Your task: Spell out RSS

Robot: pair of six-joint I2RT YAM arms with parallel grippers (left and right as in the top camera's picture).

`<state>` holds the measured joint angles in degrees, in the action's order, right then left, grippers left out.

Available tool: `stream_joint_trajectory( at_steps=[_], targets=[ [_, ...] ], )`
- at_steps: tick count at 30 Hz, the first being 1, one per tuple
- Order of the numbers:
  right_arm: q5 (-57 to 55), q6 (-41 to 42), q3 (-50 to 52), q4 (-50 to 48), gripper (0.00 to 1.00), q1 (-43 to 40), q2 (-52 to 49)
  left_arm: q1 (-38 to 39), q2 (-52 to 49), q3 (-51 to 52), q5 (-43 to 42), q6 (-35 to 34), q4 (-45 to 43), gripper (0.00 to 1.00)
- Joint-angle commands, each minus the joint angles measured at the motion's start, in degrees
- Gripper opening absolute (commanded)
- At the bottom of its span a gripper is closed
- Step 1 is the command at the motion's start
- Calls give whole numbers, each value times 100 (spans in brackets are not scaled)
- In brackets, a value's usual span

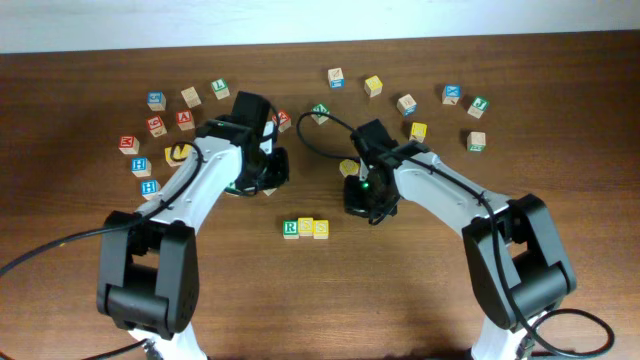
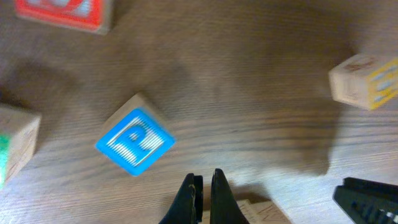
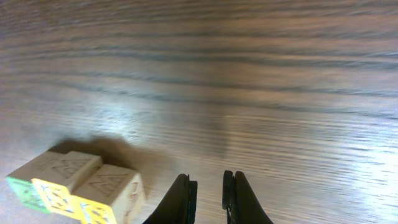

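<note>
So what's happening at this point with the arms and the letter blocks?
Three cubes sit side by side in a row mid-table: the green R cube, then two yellow cubes whose letters are too small to read. Neither arm holds anything. The left gripper is shut and empty near a blue P cube. The right gripper is slightly open and empty, close beside the row.
</note>
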<state>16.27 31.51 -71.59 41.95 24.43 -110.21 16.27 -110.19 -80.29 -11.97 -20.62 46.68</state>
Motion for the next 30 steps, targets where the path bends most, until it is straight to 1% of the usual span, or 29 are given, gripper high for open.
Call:
stream_joint_trajectory(
  at_steps=[1, 3, 6, 7, 8, 9, 19, 20, 22, 30],
  targets=[
    [-127, 48, 35, 83, 10, -313, 20, 249, 144, -39, 17, -229, -35, 0],
    [-24, 46, 35, 92, 10, -542, 17, 573, 140, 44, 26, -232, -37, 0],
    [-44, 24, 35, 155, 10, -586, 17, 824, 140, 55, 44, -343, 72, 0],
    [-48, 24, 35, 155, 9, -592, 17, 879, 136, 72, 48, -341, 103, 0],
    [-44, 28, 35, 173, 6, -619, 17, 914, 133, 83, 186, -428, 149, 0],
    [-46, 28, 35, 175, 6, -623, 17, 925, 133, 103, 404, -570, 199, 0],
    [-46, 26, 35, 173, 7, -612, 17, 925, 114, 487, 385, -570, 79, 0],
    [-44, 26, 35, 173, 7, -610, 20, 935, 114, 505, 387, -570, 70, 0],
    [-46, 26, 35, 173, 10, -610, 17, 1021, 114, 505, 389, -573, 63, 0],
    [-46, 24, 35, 177, 10, -612, 17, 1180, 114, 516, 391, -573, 162, 0]
  ],
)
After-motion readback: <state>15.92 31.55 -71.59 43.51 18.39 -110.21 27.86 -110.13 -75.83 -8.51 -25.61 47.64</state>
